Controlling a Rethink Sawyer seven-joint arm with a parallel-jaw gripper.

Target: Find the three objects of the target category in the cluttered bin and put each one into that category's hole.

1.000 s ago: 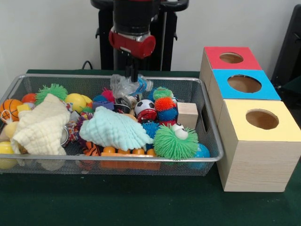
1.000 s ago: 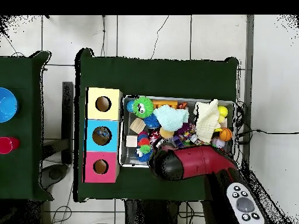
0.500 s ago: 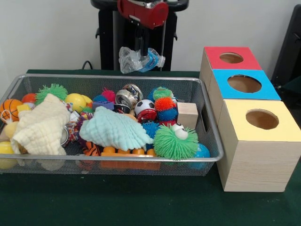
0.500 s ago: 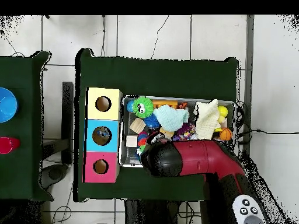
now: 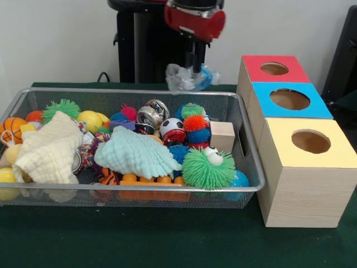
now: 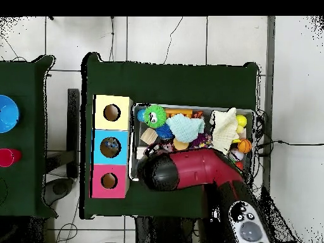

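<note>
My gripper hangs above the bin's far rim and is shut on a crumpled clear plastic bottle with blue on it, held in the air. The silver wire-mesh bin is full of toys and cloths. The blue-topped box's round hole lies to the right of the held bottle, in the middle box of three. In the overhead view the red arm covers the gripper and the bottle, over the bin's edge near the boxes. The blue hole shows there too.
A red-topped box stands behind the blue one and a yellow-topped box in front. In the bin lie a green spiky ball, a mint cloth, a cream cloth, a wooden block and a soccer ball.
The gripper has lifted the crumpled bottle up out of the bin and carried it to the right in the front view, toward the boxes.
</note>
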